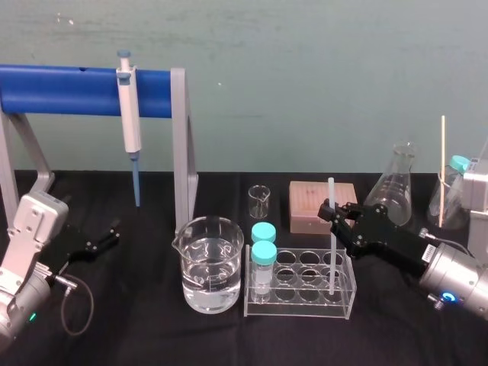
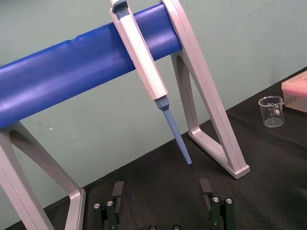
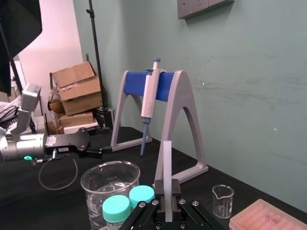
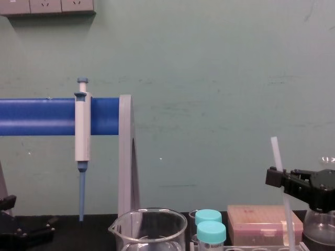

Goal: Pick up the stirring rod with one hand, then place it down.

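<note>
- A black worktop point(image 1: 152, 328) stands before a teal-green wall, and laboratory glassware is set on it.
- The right gripper point(image 1: 332, 212) reaches in from the right side. It is closed narrowly on the stirring rod point(image 1: 332, 240), with one finger on each side of it.
- The stirring rod is upright. Its upper end rises above the gripper, and its lower part goes down below the gripper into a clear tube rack point(image 1: 301, 293), at the end of the rack nearest this gripper. I cannot tell whether its tip touches the bottom of the rack.
- Two teal-capped vials point(image 1: 264, 244) stand at the end of the rack far from the gripper. A beaker of water point(image 1: 212, 263) is just beyond them.
- Behind the gripper, toward the wall, lies a pinkish block point(image 1: 309, 202) with a small empty beaker point(image 1: 259, 200) beside it.
- The left gripper point(image 2: 161, 184) is on the left side, low over the worktop and well apart from the rod. Its fingers are wide apart with nothing between them.
- Ahead of the left gripper, a pipette point(image 2: 144, 62) hangs on the blue bar point(image 2: 62, 72) of a stand.
</note>
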Robot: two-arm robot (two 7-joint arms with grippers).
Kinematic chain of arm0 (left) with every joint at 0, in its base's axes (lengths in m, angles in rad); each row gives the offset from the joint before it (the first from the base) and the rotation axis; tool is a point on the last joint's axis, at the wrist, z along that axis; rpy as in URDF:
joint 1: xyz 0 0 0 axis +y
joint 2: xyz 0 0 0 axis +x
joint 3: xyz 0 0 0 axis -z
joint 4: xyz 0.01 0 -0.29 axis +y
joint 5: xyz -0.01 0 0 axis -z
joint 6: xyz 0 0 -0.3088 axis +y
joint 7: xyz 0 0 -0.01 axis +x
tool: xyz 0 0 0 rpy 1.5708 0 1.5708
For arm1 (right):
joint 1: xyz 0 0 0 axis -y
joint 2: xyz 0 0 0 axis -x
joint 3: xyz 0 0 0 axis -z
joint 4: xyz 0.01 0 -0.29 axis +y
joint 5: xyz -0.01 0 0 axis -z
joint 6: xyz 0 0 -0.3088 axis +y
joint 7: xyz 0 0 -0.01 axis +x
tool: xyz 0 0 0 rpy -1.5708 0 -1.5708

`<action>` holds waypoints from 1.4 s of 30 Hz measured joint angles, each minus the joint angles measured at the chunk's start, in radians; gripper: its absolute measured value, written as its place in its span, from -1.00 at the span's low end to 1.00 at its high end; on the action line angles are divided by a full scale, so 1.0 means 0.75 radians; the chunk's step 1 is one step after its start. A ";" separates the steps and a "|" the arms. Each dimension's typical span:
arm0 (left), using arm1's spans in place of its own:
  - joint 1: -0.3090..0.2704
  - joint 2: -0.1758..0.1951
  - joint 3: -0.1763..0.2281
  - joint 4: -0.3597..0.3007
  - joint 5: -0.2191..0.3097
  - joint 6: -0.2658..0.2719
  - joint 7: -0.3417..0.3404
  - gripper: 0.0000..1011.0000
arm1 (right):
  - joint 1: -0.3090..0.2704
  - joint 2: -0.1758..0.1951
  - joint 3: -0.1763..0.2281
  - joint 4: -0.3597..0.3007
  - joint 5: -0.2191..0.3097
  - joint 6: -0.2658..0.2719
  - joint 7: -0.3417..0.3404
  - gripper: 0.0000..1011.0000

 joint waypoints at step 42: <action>0.000 0.000 0.000 0.000 0.000 0.000 0.000 0.98 | 0.019 -0.050 -0.007 0.096 -0.036 0.004 0.004 -0.83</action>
